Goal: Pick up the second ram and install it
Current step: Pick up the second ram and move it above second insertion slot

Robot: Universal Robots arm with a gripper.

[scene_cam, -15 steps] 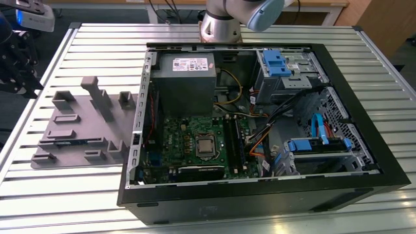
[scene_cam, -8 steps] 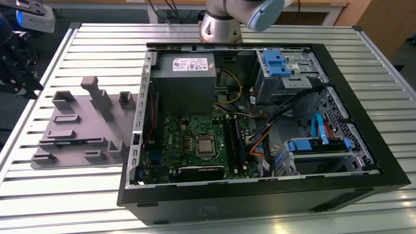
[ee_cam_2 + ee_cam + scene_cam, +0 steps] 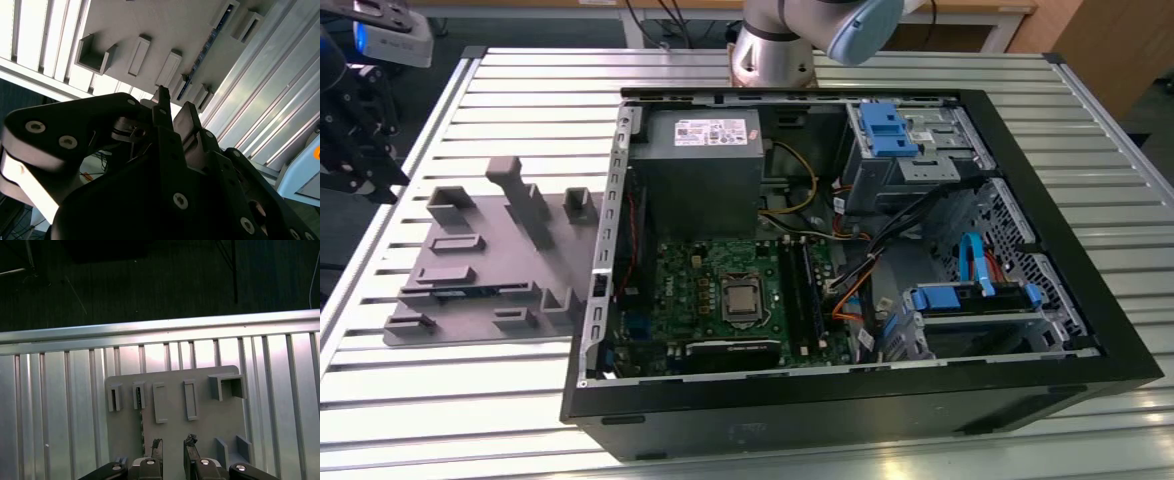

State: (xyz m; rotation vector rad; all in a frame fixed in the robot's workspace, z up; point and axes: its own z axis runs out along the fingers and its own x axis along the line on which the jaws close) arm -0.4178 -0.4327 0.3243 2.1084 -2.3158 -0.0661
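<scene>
Claw [image 3: 173,446] poised over the gray holder tray [image 3: 125,435], its two fingers [image 3: 156,446] apart with nothing between them. One tray [image 3: 507,275] sits on the slatted metal worktop [image 3: 454,400], at the exterior view's left of a single open computer case [image 3: 854,400] with its green motherboard [image 3: 707,270] exposed. One second ram [image 3: 467,291], a slim blue stick, stands on edge in a long slot toward the tray's near side. Its long axis runs left to right across the exterior view. In the second wrist view the stick [image 3: 202,57] lies just beyond the fingertips [image 3: 162,95].
</scene>
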